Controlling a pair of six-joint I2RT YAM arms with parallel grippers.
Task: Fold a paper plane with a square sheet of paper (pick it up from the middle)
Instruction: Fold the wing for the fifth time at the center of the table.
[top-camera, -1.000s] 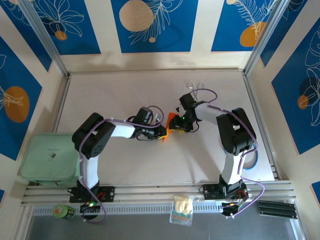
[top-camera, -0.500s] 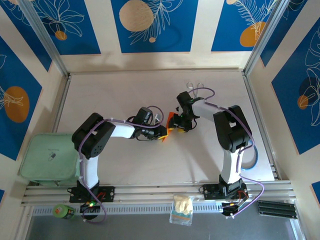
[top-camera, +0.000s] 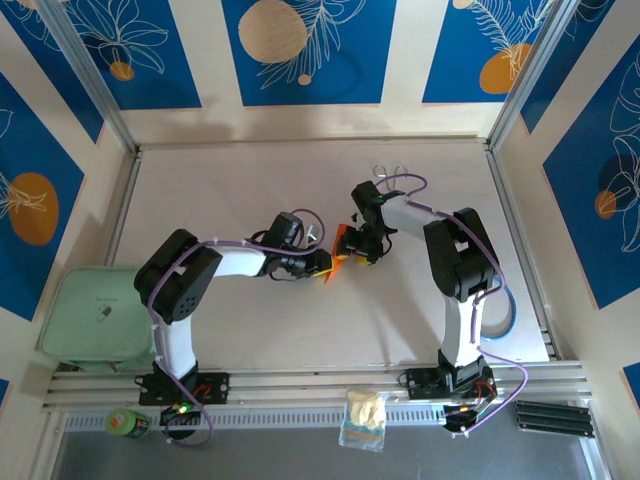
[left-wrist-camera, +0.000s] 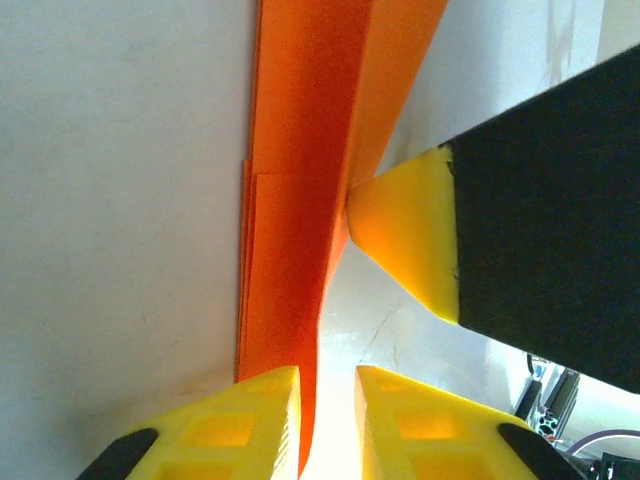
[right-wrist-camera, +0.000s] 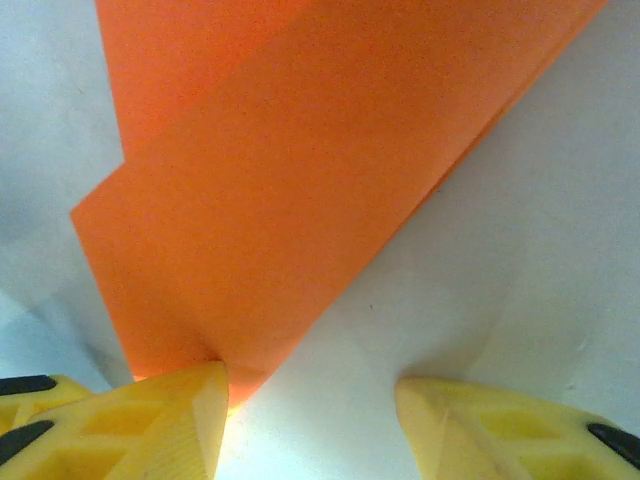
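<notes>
The orange sheet of paper (top-camera: 340, 247) lies mid-table, folded into narrow layers. In the left wrist view the paper (left-wrist-camera: 300, 200) runs down into the gap of my left gripper (left-wrist-camera: 328, 425). An upright flap rests against the left finger (left-wrist-camera: 225, 425), the other finger stands apart, and the jaws are slightly open. My right gripper (right-wrist-camera: 310, 420) is about half open. Its left fingertip (right-wrist-camera: 160, 415) rests on the edge of the paper (right-wrist-camera: 290, 180) and its right fingertip is on bare table. One right fingertip (left-wrist-camera: 410, 240) touches the flap's side. From above, the left gripper (top-camera: 326, 264) and right gripper (top-camera: 358, 246) meet at the paper.
A pale green box (top-camera: 95, 315) sits at the table's left edge. Scissors lie at the back, behind the right arm. A blue tape roll (top-camera: 503, 318) is near the right arm's base. A plastic bag (top-camera: 364, 420) lies on the front rail.
My left jaws have parted a little around the paper flap. The right arm has shifted slightly left and back; the paper stays between the two grippers.
</notes>
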